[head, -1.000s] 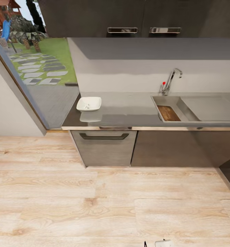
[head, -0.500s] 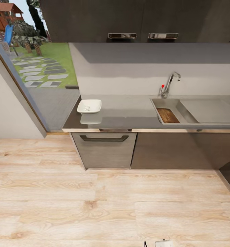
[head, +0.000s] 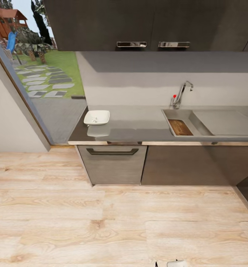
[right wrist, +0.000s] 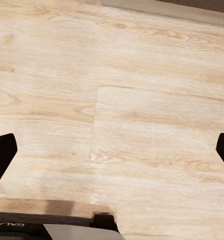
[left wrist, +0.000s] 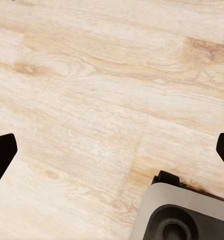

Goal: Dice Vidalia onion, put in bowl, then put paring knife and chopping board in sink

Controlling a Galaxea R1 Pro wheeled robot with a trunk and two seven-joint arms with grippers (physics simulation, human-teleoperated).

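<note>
- Left hand (left wrist: 112,150): dark fingertips at opposite edges of the wrist view, spread wide, holding nothing, above the pale wood-plank floor (left wrist: 91,90).
- Right hand (right wrist: 112,150): likewise spread and empty over the floor.
- Rectangular brown wooden chopping board (head: 180,127) lies inside the stainless-steel sink (head: 198,122), at about 1 o'clock, well apart from both hands; long axis runs front to back. Right arm likely nearer.
- Shallow white square bowl (head: 97,117), with small pale bits inside, sits on the grey reflective worktop (head: 135,122) at 11 o'clock.
- Paring knife: cannot tell.
- Open floor lies between; nothing blocks.
</note>
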